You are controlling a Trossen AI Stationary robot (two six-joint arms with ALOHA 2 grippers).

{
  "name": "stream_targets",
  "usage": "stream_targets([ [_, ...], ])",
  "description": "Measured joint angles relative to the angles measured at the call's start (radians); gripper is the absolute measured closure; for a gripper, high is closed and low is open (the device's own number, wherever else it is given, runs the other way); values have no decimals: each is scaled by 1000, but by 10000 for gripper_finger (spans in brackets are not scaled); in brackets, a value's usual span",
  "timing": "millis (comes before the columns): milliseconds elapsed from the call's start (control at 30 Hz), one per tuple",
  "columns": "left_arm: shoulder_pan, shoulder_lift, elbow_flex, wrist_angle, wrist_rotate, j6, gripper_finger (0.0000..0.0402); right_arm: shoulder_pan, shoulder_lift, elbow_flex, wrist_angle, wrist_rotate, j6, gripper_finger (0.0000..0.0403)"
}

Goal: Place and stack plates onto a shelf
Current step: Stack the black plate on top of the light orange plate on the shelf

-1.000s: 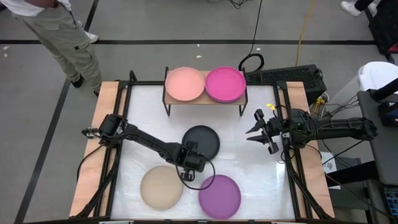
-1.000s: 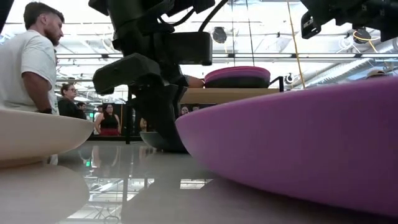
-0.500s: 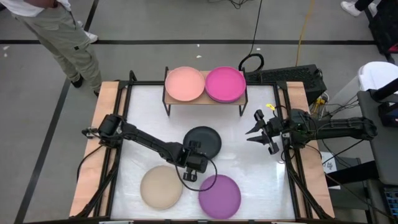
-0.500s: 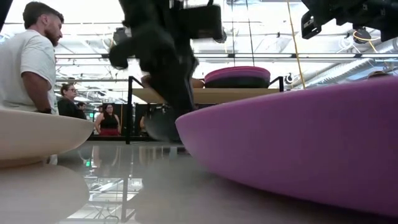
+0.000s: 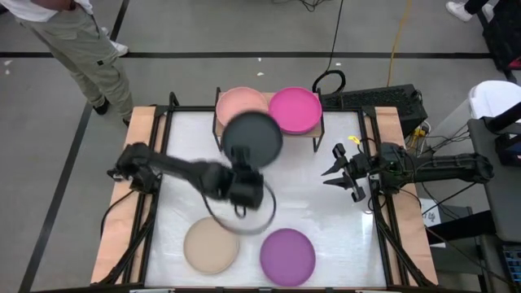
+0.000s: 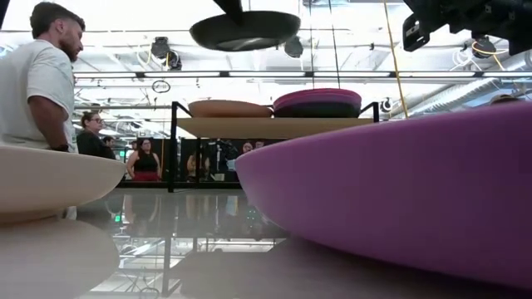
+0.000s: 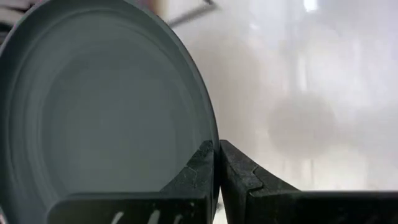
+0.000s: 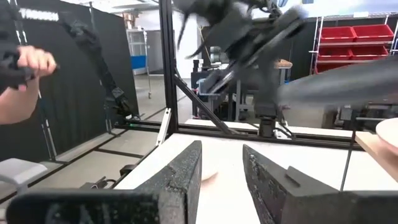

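My left gripper [image 5: 246,165] is shut on a dark grey plate [image 5: 252,138], high above the table just in front of the shelf [image 5: 308,134]. In the low view the plate [image 6: 245,31] hangs above the shelf board [image 6: 274,126]. On the shelf rest a salmon plate [image 5: 236,104] and a magenta plate [image 5: 295,108], which lies on top of another plate [image 6: 317,109]. A beige plate [image 5: 211,244] and a purple plate [image 5: 287,255] lie flat on the table near its near edge. My right gripper [image 5: 330,172] waits open over the table's right side. My left gripper pinches the dark plate's rim [image 7: 208,134] between its two fingers [image 7: 239,171], on the side of the plate nearest the table's near edge. The fingers come from the near side, pointing toward the shelf. The plate is lifted clear and sits about level.
The table has wooden side rails [image 5: 138,163] and black frame bars. Cables and a dark box [image 5: 383,99] lie behind the shelf. A person stands beyond the far left corner [image 5: 81,49], and others show in the room [image 6: 41,83].
My left gripper has risen and moved toward the far edge, carrying the dark plate. The plate stood on the table's middle a second ago; now it is lifted clear, high up, and overlaps the salmon plate's near edge in the high view.
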Motion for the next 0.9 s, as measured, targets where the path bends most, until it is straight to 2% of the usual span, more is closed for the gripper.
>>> stream_targets([
  [67, 60, -38, 4, 13, -2, 16, 392, 0, -1, 0, 2, 0, 1, 305],
  [167, 173, -89, 0, 39, 48, 71, 392, 0, -1, 0, 4, 0, 4, 305],
  [333, 383, -98, -2, 48, 215, 153, 392, 1, -1, 0, 5, 0, 4, 305],
  [500, 523, -61, -2, 59, 357, 193, 392, 2, -1, 0, 5, 0, 7, 305],
  [733, 579, -44, -2, 97, 498, 204, 372, 2, -1, 0, -4, -1, 7, 305],
  [900, 583, -44, -2, 84, 513, 183, 348, 2, -1, 0, -5, -4, 6, 305],
])
